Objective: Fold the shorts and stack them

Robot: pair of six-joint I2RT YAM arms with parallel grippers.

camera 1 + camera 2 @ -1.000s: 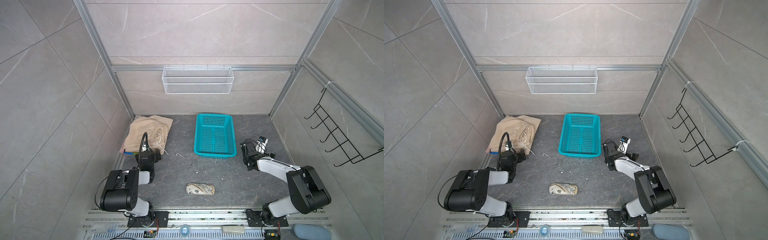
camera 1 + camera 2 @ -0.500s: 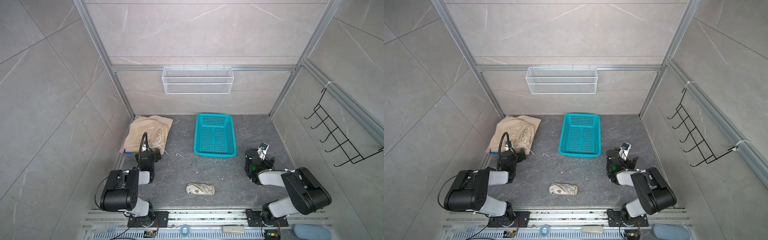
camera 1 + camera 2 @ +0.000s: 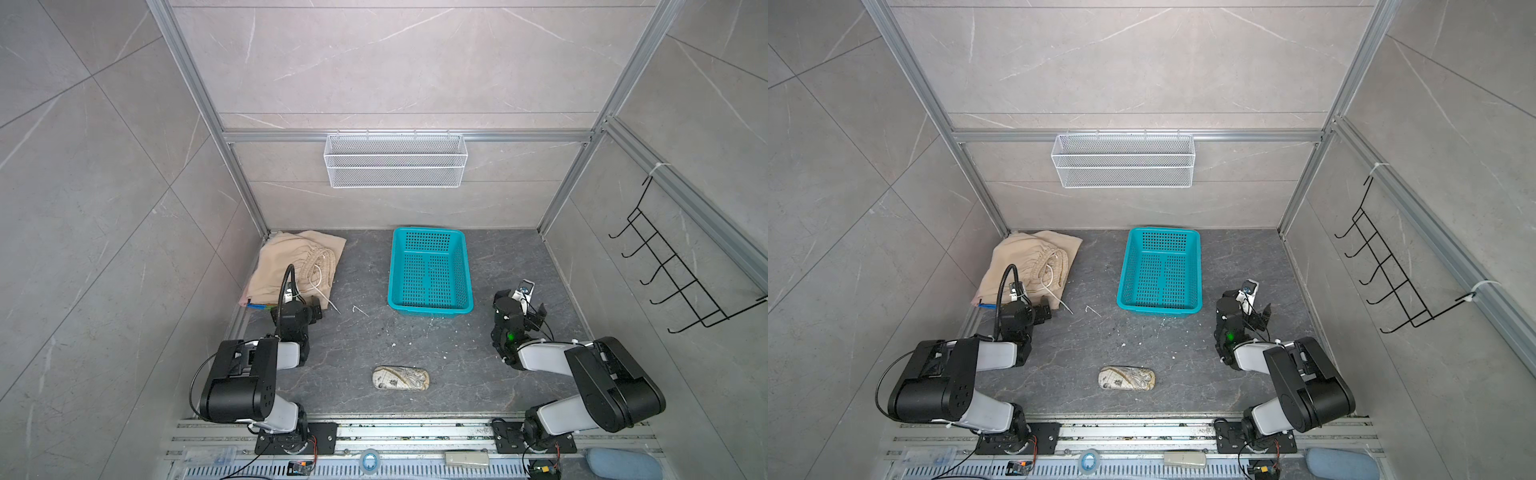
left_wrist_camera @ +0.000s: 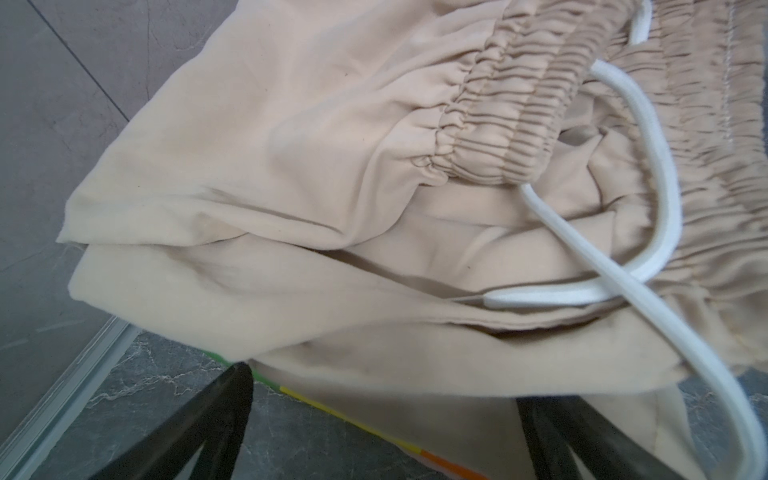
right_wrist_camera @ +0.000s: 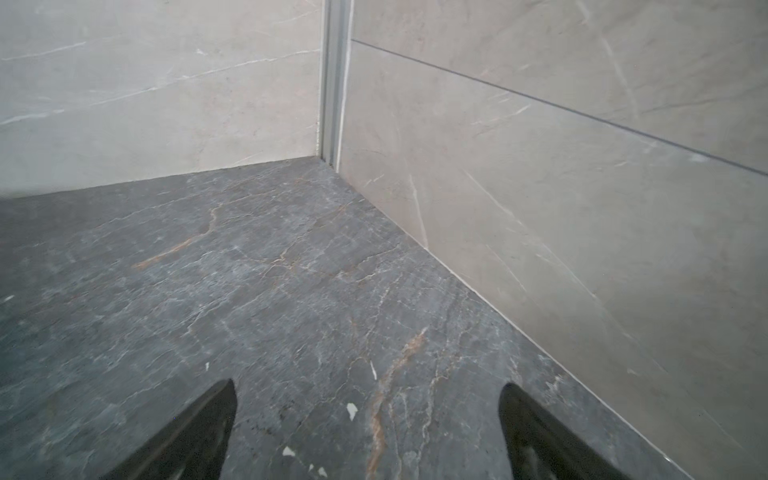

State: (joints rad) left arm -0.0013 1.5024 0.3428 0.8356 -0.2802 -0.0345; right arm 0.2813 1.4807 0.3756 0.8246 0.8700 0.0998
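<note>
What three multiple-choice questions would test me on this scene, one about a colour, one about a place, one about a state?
1. The plastic basket on the floor is: A teal; B red; C black.
2. The beige shorts lie: A in the basket; B in the far left floor corner; C held up off the floor.
3. The right tool is: A shut on cloth; B shut, empty; C open, empty.
Answers: A, teal in both top views; B, heaped there in both top views; C, its wrist view shows fingers spread over bare floor.

Striped shorts (image 4: pixel 446 463) mostly under beige shorts (image 4: pixel 291 124).
</note>
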